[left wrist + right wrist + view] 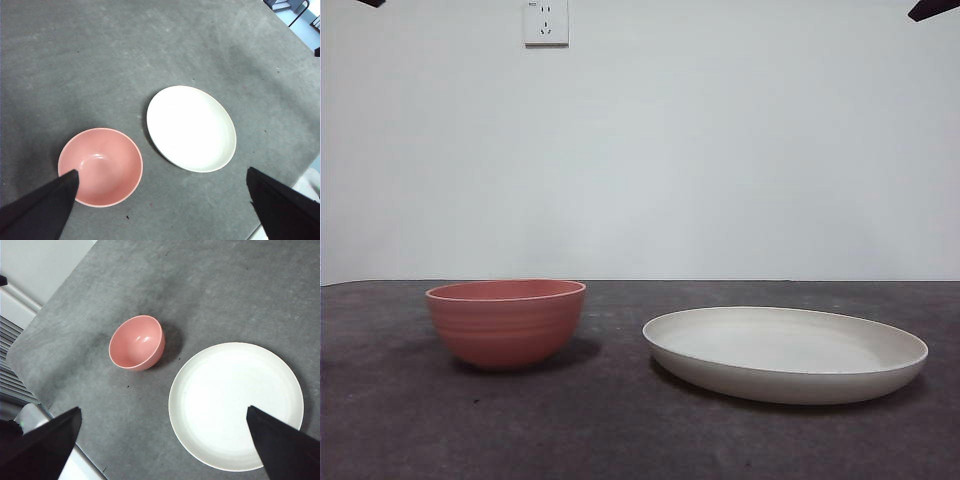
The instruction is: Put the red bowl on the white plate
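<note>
The red bowl [506, 322] stands upright and empty on the dark table, left of centre in the front view. The white plate [785, 352] lies flat to its right, a short gap between them, with nothing on it. From high above, my left gripper [162, 182] looks down on the bowl [100, 166] and the plate [191, 128], jaws wide open and holding nothing. My right gripper [163, 420] also hovers high, open and empty, over the bowl [137, 342] and the plate [236, 405]. Both arms show only as black tips at the front view's top corners.
A white wall socket [546, 21] sits high on the back wall. The grey table's edge [50, 405] runs close to the bowl's side in the right wrist view.
</note>
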`<action>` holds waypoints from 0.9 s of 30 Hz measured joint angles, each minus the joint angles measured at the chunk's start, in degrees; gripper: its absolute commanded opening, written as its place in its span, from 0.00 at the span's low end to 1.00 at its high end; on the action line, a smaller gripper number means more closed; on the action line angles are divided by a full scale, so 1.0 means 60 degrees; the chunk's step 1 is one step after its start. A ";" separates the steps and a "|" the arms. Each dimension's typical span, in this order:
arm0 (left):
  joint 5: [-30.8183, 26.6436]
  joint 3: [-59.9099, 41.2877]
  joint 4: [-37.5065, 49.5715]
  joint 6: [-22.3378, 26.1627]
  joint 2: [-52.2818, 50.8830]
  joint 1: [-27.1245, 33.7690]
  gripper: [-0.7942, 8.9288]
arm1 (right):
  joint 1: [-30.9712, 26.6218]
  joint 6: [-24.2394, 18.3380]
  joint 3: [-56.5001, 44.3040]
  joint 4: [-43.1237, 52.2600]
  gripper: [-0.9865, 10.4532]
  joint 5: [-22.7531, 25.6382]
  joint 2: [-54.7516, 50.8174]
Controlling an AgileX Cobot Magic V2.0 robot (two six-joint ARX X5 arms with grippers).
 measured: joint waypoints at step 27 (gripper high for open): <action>-0.2200 0.0000 0.1402 -0.0007 0.5329 0.0004 0.82 | 0.0000 0.0007 0.0000 -0.0295 0.66 0.0499 0.0000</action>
